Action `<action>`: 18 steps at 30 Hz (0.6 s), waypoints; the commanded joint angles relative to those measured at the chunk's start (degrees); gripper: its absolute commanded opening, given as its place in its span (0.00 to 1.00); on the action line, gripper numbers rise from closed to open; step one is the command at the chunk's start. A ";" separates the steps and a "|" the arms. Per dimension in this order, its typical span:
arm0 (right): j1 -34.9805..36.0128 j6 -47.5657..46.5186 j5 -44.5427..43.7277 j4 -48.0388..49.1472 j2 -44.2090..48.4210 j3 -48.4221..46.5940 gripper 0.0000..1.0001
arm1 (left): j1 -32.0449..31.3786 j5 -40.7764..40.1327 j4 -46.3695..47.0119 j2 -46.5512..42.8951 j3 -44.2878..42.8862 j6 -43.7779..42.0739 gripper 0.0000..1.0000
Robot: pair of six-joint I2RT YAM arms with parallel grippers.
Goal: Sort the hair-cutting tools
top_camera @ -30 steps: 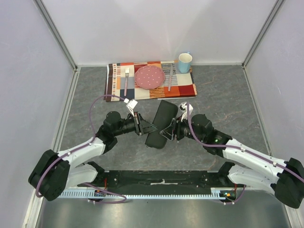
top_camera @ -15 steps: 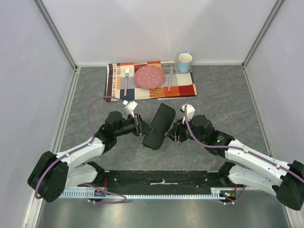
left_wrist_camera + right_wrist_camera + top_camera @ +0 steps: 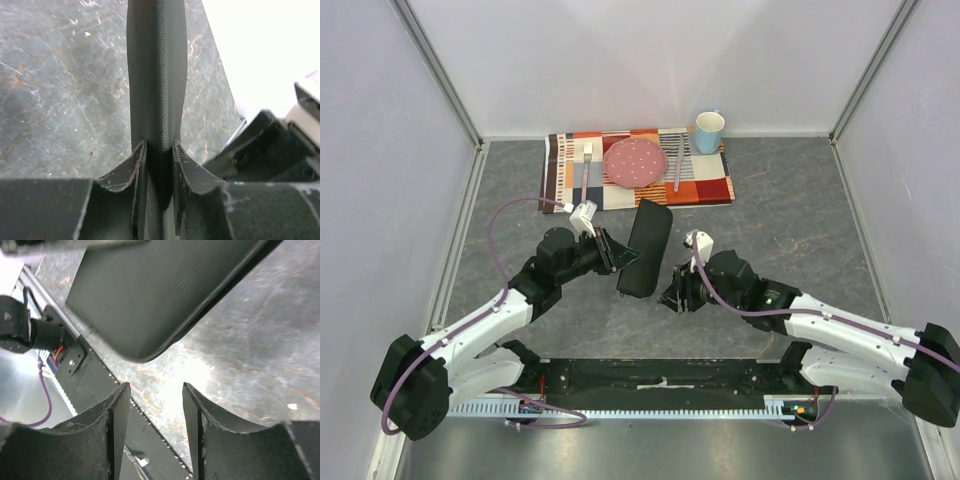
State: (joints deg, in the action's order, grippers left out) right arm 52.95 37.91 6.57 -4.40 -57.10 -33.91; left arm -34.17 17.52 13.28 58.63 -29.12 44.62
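Your L gripper [image 3: 159, 146] is clamped on the flat black rectangular zip case [image 3: 646, 248], at 6 o'clock of the striped cloth placemat [image 3: 710, 186]. R gripper [image 3: 155, 405], at the case's 5 o'clock, has jaws apart and empty. Hair-cutting tools: can't tell where.

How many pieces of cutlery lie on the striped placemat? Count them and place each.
2. The fork lies left of the pink plate, the knife right of it, near the mug. Any under the plate would be hidden.

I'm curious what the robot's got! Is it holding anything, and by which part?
The left end effector pinches the black case by its thin edge. The right end effector is open and holds nothing.
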 commanded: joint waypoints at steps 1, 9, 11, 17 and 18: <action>5.22 5.93 -3.73 5.44 -2.92 -1.07 0.53 | -1.42 -10.55 0.87 -0.54 -3.66 -2.52 0.02; 10.95 13.68 -14.29 11.43 -9.17 -2.38 0.52 | -6.78 -25.59 -6.41 0.69 -8.04 -2.43 0.02; 11.30 13.94 -14.91 12.13 -10.56 -3.00 0.51 | -8.27 -28.58 -9.57 1.22 -9.28 -2.78 0.02; 12.00 13.16 -17.02 11.09 -13.65 -5.82 0.50 | -9.95 -30.88 -12.31 0.70 -10.78 -3.49 0.02; 12.00 12.72 -18.68 10.39 -13.13 -5.82 0.50 | -9.86 -30.88 -12.40 -0.78 -10.60 -3.66 0.02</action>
State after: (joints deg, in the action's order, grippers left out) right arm 64.42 50.57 -7.44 4.34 -70.78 -37.26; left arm -43.51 -9.13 -0.36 60.51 -37.19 43.31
